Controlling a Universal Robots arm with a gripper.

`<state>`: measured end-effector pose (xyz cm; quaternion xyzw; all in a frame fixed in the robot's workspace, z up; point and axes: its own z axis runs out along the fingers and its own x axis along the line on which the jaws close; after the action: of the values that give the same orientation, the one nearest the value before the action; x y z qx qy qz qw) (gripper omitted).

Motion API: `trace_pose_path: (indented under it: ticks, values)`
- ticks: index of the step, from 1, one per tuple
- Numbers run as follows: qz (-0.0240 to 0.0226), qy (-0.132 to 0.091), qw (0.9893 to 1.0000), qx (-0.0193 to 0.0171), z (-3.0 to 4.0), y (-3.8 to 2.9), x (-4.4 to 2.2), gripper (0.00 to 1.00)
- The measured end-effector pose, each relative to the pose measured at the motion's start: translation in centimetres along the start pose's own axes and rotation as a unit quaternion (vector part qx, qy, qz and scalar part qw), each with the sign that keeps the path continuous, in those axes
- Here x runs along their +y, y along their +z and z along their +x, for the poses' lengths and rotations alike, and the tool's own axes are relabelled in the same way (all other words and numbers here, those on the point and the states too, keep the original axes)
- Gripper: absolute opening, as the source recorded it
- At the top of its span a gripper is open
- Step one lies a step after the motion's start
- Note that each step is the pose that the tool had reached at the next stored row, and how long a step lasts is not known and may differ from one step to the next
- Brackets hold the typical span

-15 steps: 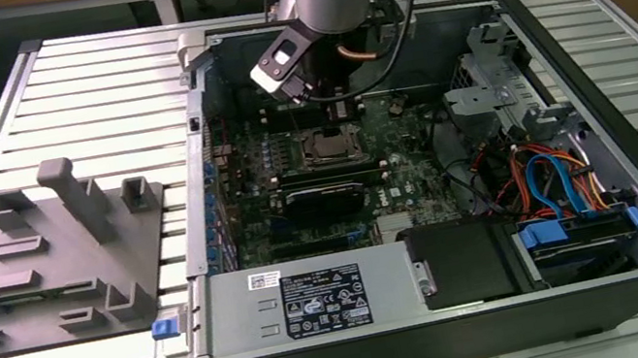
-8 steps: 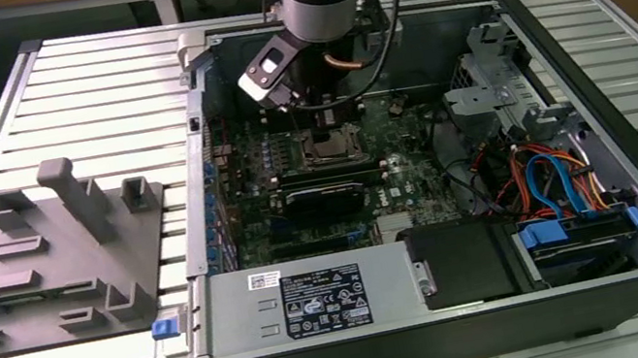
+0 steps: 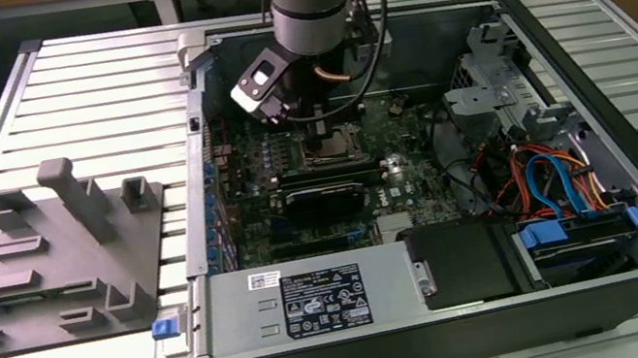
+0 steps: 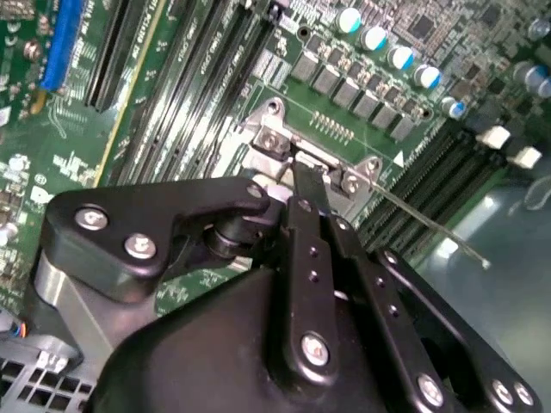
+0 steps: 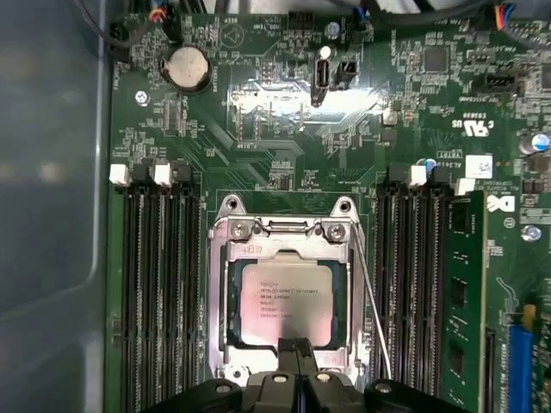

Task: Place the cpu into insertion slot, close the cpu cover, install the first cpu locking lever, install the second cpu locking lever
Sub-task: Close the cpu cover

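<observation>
The cpu (image 5: 287,301) lies flat in the insertion slot (image 5: 231,303), its silver-grey top facing up. The cpu cover (image 5: 217,292) is down around it as a silvery frame. A thin metal locking lever (image 5: 370,301) runs slanted along one side of the frame, and the second wrist view shows this lever (image 4: 430,225) sticking out past the socket. My gripper (image 5: 295,351) is shut, with its black fingertips together at the cover's edge. In the second wrist view the gripper (image 4: 303,176) touches the frame near its screws. In the exterior view the gripper (image 3: 314,135) hangs right over the socket (image 3: 337,146).
The green motherboard (image 3: 295,193) lies inside an open computer case (image 3: 635,182). Long black memory slots (image 5: 159,284) flank the socket on both sides. Blue and orange cables (image 3: 549,178) fill the exterior view's right. A grey fixture plate (image 3: 51,261) stands on the slatted table at the left.
</observation>
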<state>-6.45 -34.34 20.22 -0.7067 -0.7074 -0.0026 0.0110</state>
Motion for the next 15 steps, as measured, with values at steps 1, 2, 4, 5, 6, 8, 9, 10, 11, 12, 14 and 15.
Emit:
trace_pose_path:
  ticks: [1, 2, 4, 5, 6, 8, 9, 10, 11, 12, 14, 15]
  values:
    - [0.0, 0.0, 1.0, 0.0, 0.0, 0.09, 0.0, 0.1]
    - [0.0, 0.0, 1.0, 0.0, -0.01, 0.13, 0.0, 0.1]
    - [0.0, 0.0, 1.0, 0.0, -0.01, 0.19, 0.0, 0.1]
    - [0.0, 0.0, 1.0, -0.0001, -0.01, 0.19, 0.0, 0.1]
    - [0.0, 0.0, 1.0, 0.0, 0.0, 0.22, 0.0, 0.1]
    - [0.0, 0.0, 1.0, 0.0, -0.01, 0.3, 0.0, 0.1]
    - [0.0002, 0.0, 1.0, -0.0002, -0.01, 0.34, 0.0, 0.1]
    - [0.0002, 0.0, 1.0, -0.0003, -0.02, 0.35, 0.0, 0.1]
    - [0.0002, 0.0, 1.0, -0.0003, -0.02, 0.36, 0.0, 0.1]
    - [0.0001, 0.0, 1.0, -0.0002, -0.02, 0.37, 0.0, 0.1]
    - [0.0, 0.0, 1.0, 0.0, -0.01, 0.38, 0.0, 0.1]
    - [0.0, 0.0, 1.0, 0.0, -0.01, 0.38, 0.0, 0.1]
